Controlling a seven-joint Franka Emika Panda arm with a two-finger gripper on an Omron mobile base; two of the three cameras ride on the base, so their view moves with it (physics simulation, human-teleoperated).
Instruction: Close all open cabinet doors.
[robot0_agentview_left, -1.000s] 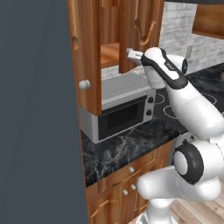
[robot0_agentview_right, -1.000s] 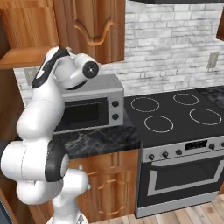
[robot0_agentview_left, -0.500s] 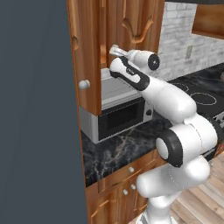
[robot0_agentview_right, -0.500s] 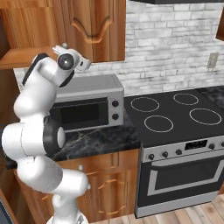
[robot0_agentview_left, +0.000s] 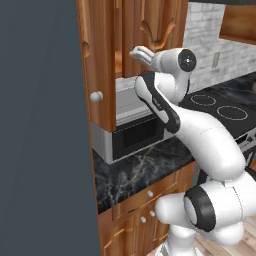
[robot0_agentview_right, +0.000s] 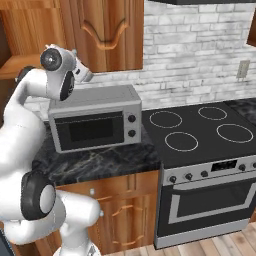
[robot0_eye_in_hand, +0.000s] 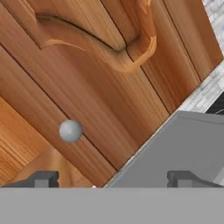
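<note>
Cabinet doors of glossy reddish-brown wood hang on the wall above the bench. One open cabinet door swings out toward the near left in the left base view, seen almost edge-on, with its round silver knob facing out. A closed cabinet door sits to its right, above the grey microwave.

The claw is raised between the open door and the closed one, just over the microwave top. Its fingertips stand wide apart and grip nothing, so it is released. In the hand view it faces a door panel with a carved curved arch and a small silver knob.

I judge the step in hand is the approach to the open door. The next move calls for getting the claw to the outer face of that door, then pushing it toward the far side until it lies flush. The wood looks smooth and hard, so a flat push should slide a little; the knob is small and round.

The bench is dark veined marble.
</note>
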